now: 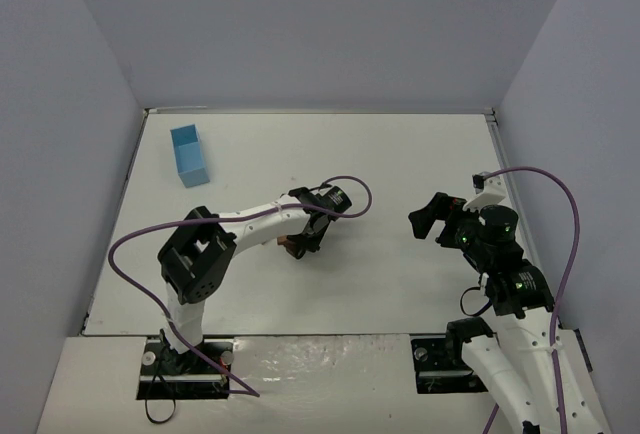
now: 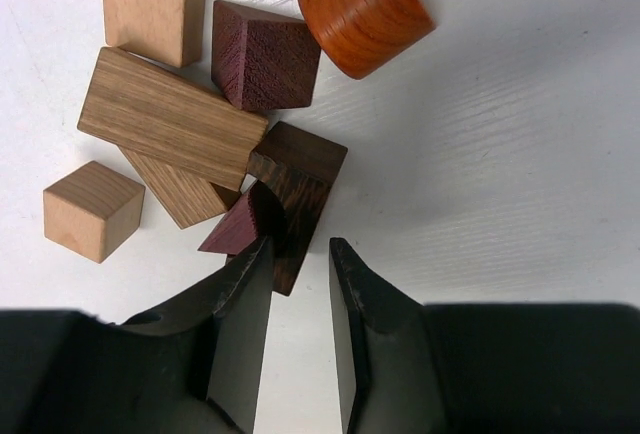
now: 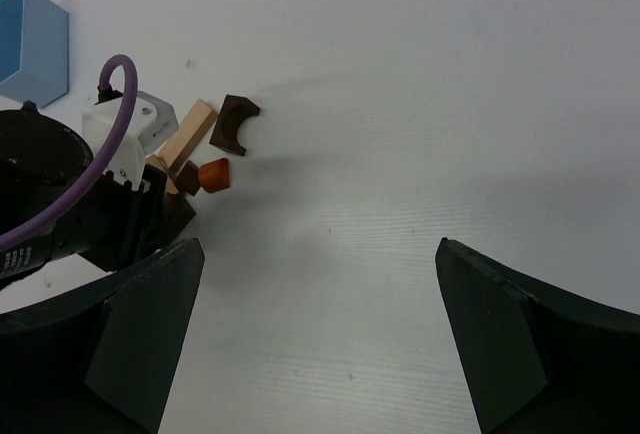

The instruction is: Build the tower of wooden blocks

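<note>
Mid-table, the left gripper (image 2: 301, 244) sits at the edge of a loose huddle of wood blocks (image 2: 262, 59), its jaws set narrow but not clamped. The near end of a dark brown block (image 2: 300, 179) lies just inside the tips, hard by one finger, with bare table (image 2: 520, 204) showing before the other. No tower stands yet; every piece lies flat or leaning in the heap. The danger, as it looks from the room, is a glancing grip. The block lies aslant to the jaws and a reddish wedge (image 2: 243, 226) leans against it beside the finger. A squeeze may twist the block, pinch the wedge along with it, or shove the tan bar (image 2: 165, 119) and scatter the heap. The right gripper (image 3: 320, 249) hangs well apart to the side, jaws spread wide on nothing. Only the left wrist camera gives the touching edges. The right wrist view, looking across, shows a dark arch piece (image 3: 238, 124) just beyond the heap that the left wrist misses, and the blue box (image 3: 35, 44) far off. From overhead the arm hides all but a reddish-brown speck of the pile.
</note>
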Robot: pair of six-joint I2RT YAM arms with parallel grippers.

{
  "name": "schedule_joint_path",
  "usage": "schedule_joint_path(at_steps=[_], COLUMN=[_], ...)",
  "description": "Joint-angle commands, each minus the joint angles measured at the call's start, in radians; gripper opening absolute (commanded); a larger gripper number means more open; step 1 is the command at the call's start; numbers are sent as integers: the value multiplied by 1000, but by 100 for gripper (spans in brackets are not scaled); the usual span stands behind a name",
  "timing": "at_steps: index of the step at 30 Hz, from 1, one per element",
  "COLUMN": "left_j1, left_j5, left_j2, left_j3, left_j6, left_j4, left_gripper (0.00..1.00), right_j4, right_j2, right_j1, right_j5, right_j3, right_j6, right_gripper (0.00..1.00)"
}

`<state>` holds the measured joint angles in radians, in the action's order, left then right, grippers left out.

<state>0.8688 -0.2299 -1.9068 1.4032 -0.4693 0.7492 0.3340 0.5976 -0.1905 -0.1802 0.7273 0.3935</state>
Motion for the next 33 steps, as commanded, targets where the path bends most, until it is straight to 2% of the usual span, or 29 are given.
schedule_joint_path(at_steps=[1,10,14,21,22,24,26,29,33], left_j1=[-7,-10,-21,-42,-43,-43,-43,-51,-59], left_j5=[-9,-2,10,50,49,46,45,59,78], left_j2=[0,-21,-7,107,118,133,133,112,85], left_j3=[46,65,82,95,94,94,94,91,72], left_j6=[27,50,63,70,72,77,82,85,81], left_j4=[4,1,0,2,2,2,2,4,1], left_gripper=[19,0,0,0,4,20,28,33,34], right_j4=[-39,-39,-39,-39,-39,-39,-39,-39,-39], right_j2=[10,22,25,22,21,17,15,16,11], right_j1=[-3,-3,-3,-3,-3,-3,-3,-3,-3], right_j5=[20,27,32,34,35,35,37,41,44], right_j3=[-2,-2,-1,3,4,4,4,4,2], right_j6=[8,10,10,12,14,15,13,15,20], right_gripper=[100,100,100,100,100,100,100,100,100])
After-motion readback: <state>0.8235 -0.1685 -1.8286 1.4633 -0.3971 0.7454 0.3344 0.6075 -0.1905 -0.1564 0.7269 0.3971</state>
